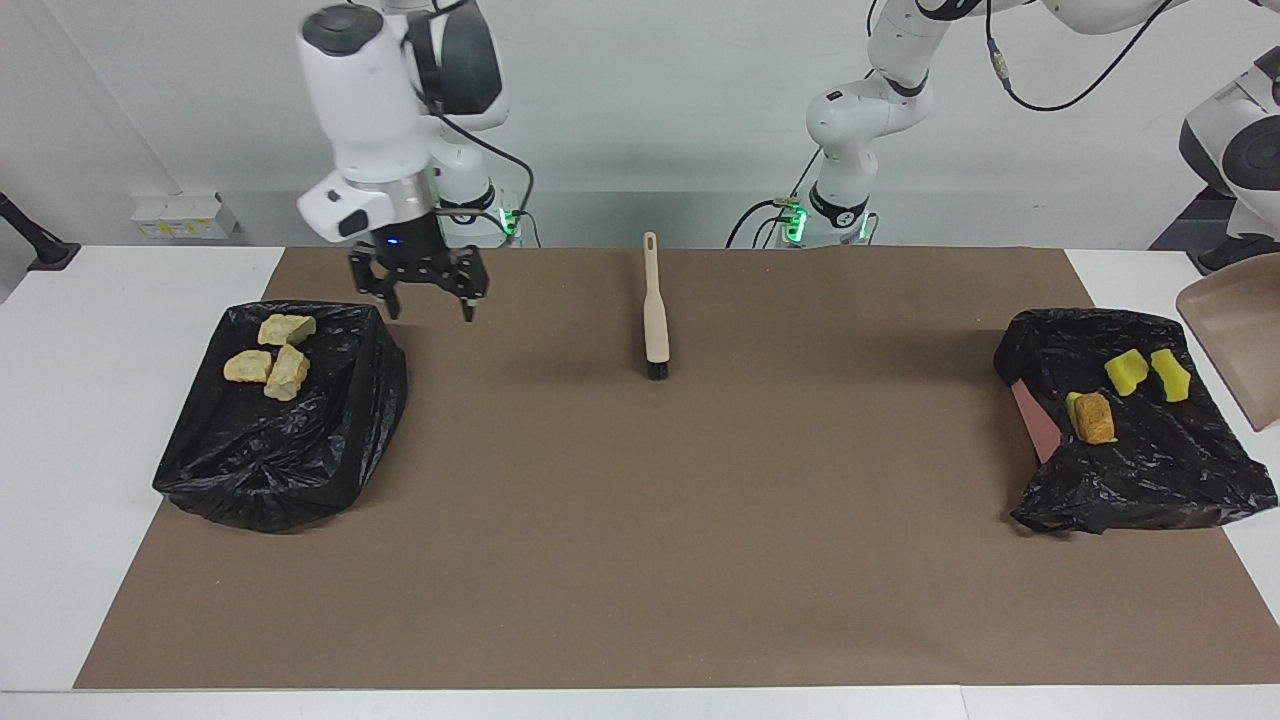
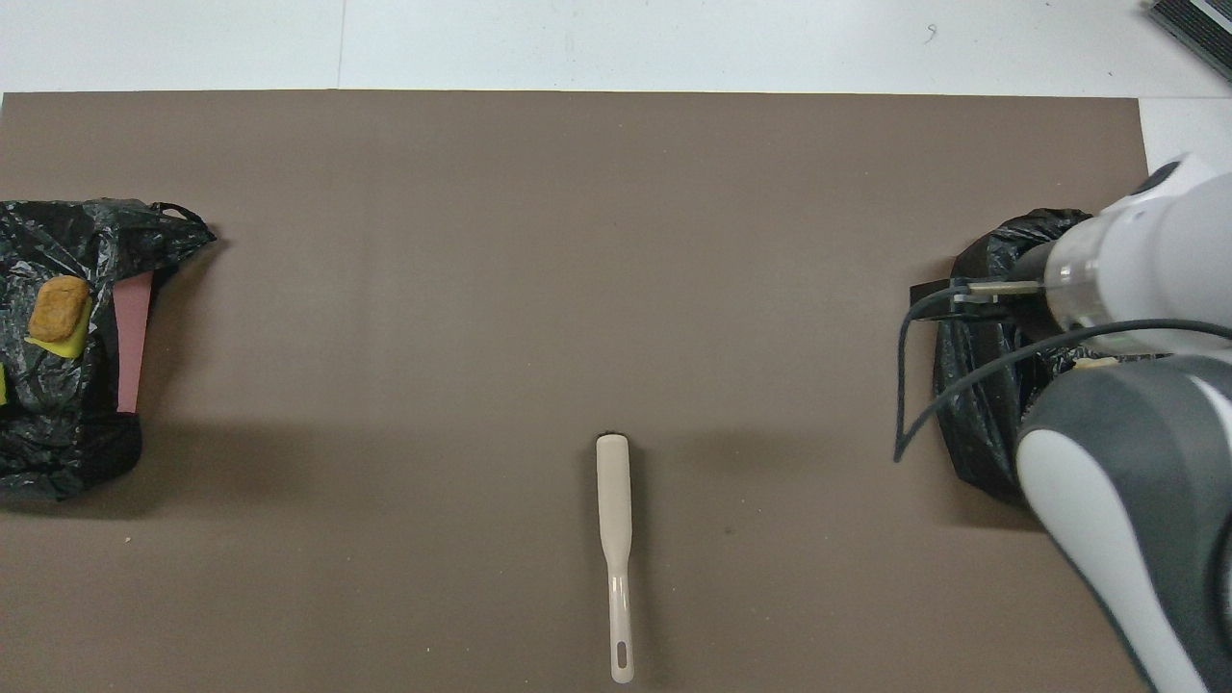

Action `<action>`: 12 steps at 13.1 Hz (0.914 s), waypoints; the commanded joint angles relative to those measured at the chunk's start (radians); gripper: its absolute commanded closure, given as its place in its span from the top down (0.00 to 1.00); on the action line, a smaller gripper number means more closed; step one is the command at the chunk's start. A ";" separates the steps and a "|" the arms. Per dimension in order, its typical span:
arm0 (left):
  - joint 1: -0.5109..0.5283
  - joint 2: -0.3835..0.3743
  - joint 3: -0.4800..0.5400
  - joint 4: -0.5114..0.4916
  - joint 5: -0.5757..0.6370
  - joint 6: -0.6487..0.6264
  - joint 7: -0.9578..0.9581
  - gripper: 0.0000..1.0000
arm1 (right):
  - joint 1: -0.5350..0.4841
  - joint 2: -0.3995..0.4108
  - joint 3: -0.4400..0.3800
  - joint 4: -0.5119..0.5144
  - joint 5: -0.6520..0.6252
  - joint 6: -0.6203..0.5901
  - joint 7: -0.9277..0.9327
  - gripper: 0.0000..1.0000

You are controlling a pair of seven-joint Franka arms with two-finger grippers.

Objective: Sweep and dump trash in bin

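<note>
Trash (image 1: 1096, 417) lies in the black-lined bin (image 1: 1190, 480); the right gripper (image 1: 418, 296) hangs empty and spread wide, the left's jaws closed out of view.

The facing view looks from high across the table toward the 2 arm bases. The overhead view looks steeply down from the robots' end. Both share the brown mat (image 1: 640, 500), with the brush (image 1: 655, 330) well away from the right gripper (image 1: 428, 300).
</note>
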 commanded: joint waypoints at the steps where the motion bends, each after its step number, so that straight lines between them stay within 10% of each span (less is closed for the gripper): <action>1: -0.087 -0.029 0.006 -0.032 0.009 -0.099 -0.080 0.00 | -0.013 0.004 -0.027 0.086 -0.016 -0.104 -0.071 1.00; 12: -0.276 -0.032 0.006 -0.032 -0.352 -0.263 -0.464 0.00 | -0.118 -0.051 -0.079 0.152 0.030 -0.289 -0.117 1.00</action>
